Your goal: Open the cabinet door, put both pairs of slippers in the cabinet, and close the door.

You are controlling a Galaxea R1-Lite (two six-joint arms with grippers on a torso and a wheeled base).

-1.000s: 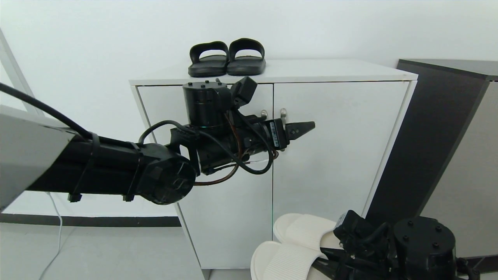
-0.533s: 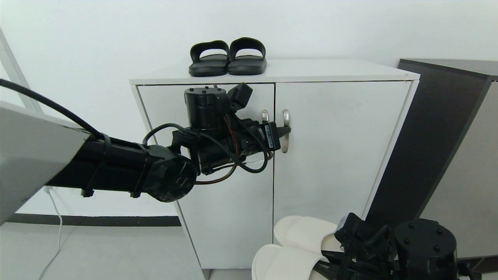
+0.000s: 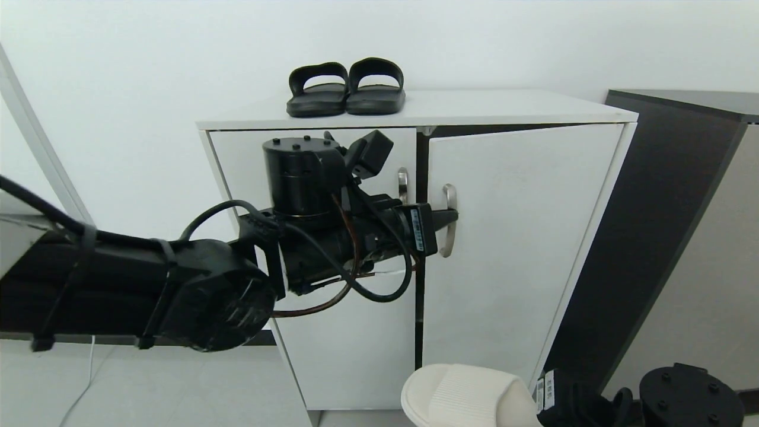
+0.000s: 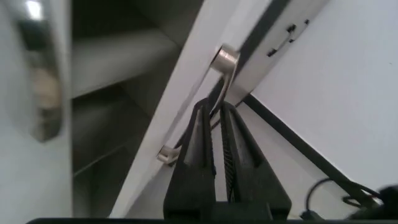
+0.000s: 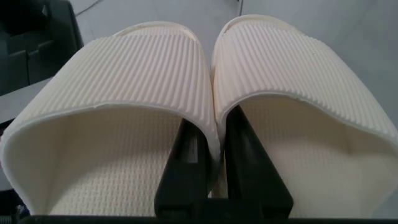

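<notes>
The cabinet (image 3: pixel 504 107) stands white against the wall, and its right door (image 3: pixel 516 237) is ajar, with a dark gap down the middle where it parts from the left door (image 3: pixel 332 332), which lies shut. Our left gripper (image 3: pixel 447 217) is clenched on the right door's handle (image 3: pixel 449 243); in the left wrist view its fingers (image 4: pixel 202 143) lie close together with the metal bar of the handle (image 4: pixel 225 59) pinched at their tips. Through the gap we see a shelf (image 4: pixel 118 56) inside (what lies on it, we cannot tell). The left door's handle (image 3: pixel 403 184) sits just beside the gap, apart from the gripper.

The black slippers (image 3: pixel 346 88) rest side by side on the cabinet's top, toward its left half, heels facing us. The cream slippers (image 3: pixel 468 394) hang low in front of the right door, off the floor, carried by our right gripper (image 5: pixel 217 134). Its fingers (image 5: pixel 193 149) reach one into each slipper and squeeze the two adjoining side walls together between them.

Behind the cabinet is a plain white wall (image 3: pixel 118 71); to its right stands a tall dark unit (image 3: pixel 652 207), close by the open door's hinge side. The floor (image 3: pixel 148 385) is pale grey.

A small sticker (image 3: pixel 417 228) sits on the left gripper's body; its print is too fine for us to read.
</notes>
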